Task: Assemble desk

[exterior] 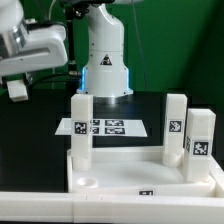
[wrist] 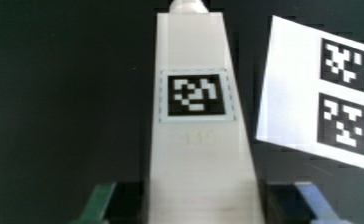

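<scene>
Between closed fingers (wrist: 101,200), tagged leg (wrist: 200,120)

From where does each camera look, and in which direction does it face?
Exterior view: low in front of the table, faces the white rimmed plastic tabletop and the arm's white base; the gripper shows.
Wrist view: on the wrist, looks along a white square-section tagged leg; both fingertips show.
Shared: the flat white marker board.
</scene>
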Controlling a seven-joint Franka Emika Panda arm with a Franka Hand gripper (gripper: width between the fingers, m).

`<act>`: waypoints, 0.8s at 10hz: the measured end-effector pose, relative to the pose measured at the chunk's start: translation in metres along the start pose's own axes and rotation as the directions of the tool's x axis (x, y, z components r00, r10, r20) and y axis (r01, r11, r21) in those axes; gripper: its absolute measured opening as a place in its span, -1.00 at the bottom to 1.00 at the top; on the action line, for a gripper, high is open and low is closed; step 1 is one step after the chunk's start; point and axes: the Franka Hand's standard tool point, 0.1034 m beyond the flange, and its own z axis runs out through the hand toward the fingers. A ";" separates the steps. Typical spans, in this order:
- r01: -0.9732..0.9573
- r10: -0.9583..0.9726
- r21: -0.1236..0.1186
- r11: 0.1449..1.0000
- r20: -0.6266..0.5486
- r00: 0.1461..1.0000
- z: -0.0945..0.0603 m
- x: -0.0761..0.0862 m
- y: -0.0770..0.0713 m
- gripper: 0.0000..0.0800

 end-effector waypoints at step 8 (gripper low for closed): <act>-0.012 0.006 -0.009 1.000 -0.530 0.848 -0.057 0.035 -0.001 -0.28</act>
